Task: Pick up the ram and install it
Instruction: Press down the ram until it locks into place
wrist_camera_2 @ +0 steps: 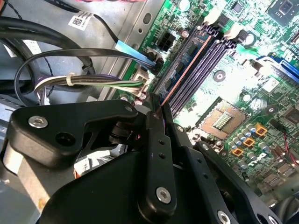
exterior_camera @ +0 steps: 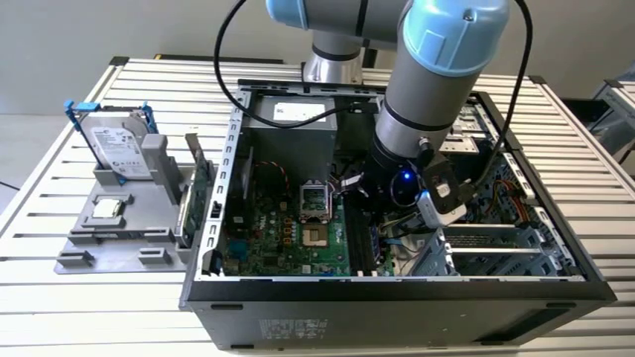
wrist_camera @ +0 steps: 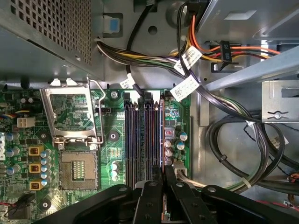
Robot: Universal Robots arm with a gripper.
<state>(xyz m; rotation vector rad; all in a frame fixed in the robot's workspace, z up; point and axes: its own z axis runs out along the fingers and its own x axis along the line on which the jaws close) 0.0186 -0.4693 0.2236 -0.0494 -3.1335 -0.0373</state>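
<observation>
The ram [wrist_camera: 163,135] shows edge-on as a thin strip running out from between my fingertips, in line with the black memory slots [wrist_camera: 135,140] on the motherboard. In the second wrist view the ram [wrist_camera_2: 187,70] appears as a thin copper-coloured edge lying along the outermost of the memory slots [wrist_camera_2: 205,60]. My gripper [wrist_camera: 163,171] [wrist_camera_2: 157,106] is shut on the ram's middle. I cannot tell whether the stick is pressed into the slot or only resting over it. In the exterior view the arm's wrist [exterior_camera: 417,178] reaches down into the open computer case [exterior_camera: 397,291].
Bundled cables [wrist_camera: 233,140] lie close beside the slots. The open processor socket [wrist_camera: 77,168] sits on the other side. Outside the case, a silver hard drive [exterior_camera: 119,149] and a large green card [exterior_camera: 198,186] stand on a grey fixture [exterior_camera: 109,238].
</observation>
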